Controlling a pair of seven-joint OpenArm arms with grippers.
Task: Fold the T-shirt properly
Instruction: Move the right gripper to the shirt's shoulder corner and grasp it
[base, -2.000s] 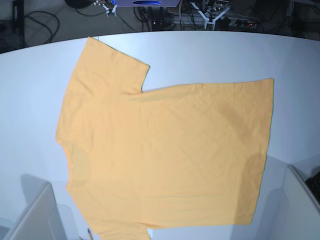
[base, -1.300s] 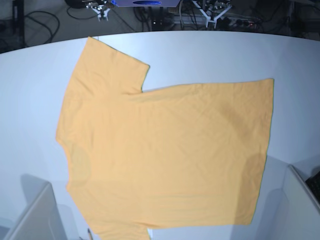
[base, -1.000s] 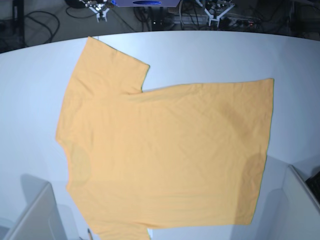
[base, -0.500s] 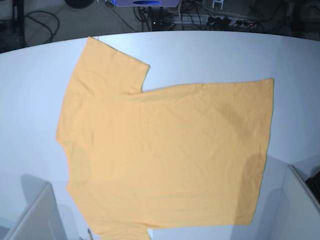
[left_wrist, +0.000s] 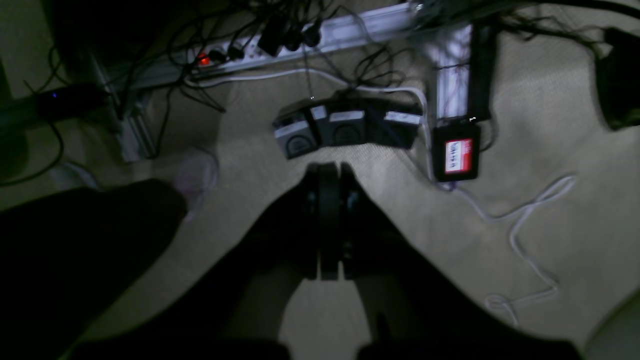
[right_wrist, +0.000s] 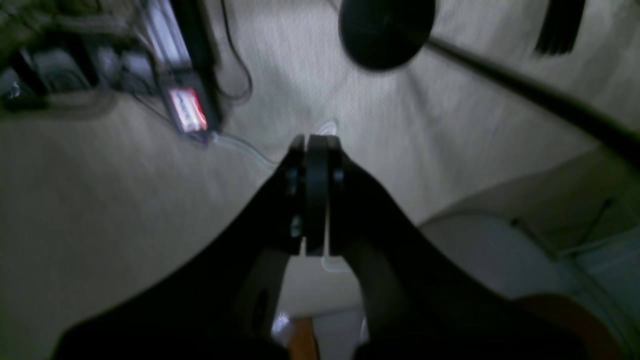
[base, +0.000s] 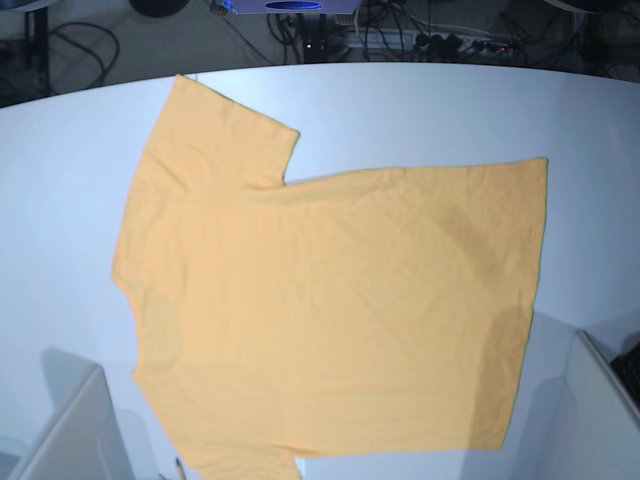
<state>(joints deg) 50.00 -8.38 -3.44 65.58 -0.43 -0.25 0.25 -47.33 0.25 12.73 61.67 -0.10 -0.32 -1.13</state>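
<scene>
Both arms now gone off table.

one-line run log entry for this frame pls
T-shirt: flat, unfolded on table | left tool: shut, empty, off table | right tool: shut, empty, off table | fold: not started

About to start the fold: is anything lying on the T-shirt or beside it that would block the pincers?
Nothing visible does. The T-shirt lies flat on the white table with nothing on it; both pincers are off the table, over the floor.
</scene>
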